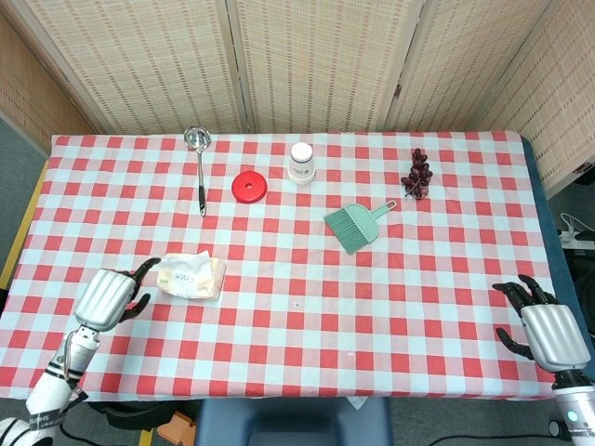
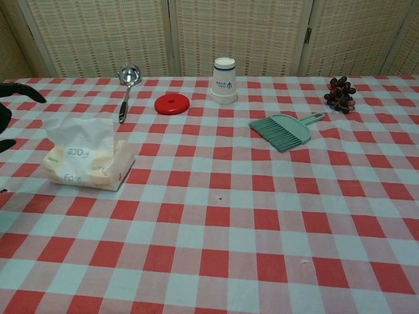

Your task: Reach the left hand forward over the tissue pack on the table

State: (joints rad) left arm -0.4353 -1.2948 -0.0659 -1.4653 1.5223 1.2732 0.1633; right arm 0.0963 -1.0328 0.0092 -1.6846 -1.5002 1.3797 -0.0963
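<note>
The tissue pack (image 1: 191,275) is a pale yellow soft pack with a white tissue sticking up from it, lying on the left part of the checked table; the chest view shows the tissue pack (image 2: 86,159) at mid left. My left hand (image 1: 113,295) hangs just to the pack's left with its dark fingers spread, holding nothing; its fingertips almost reach the pack's edge. In the chest view only the dark fingers of the left hand (image 2: 9,111) show at the left border. My right hand (image 1: 542,326) stays open at the table's near right edge, far from the pack.
Across the far half of the red-and-white checked table (image 1: 297,325) lie a metal ladle (image 1: 199,165), a red lid (image 1: 249,187), a white paper cup (image 1: 300,163), a green hand brush (image 1: 357,224) and a bunch of dark grapes (image 1: 417,175).
</note>
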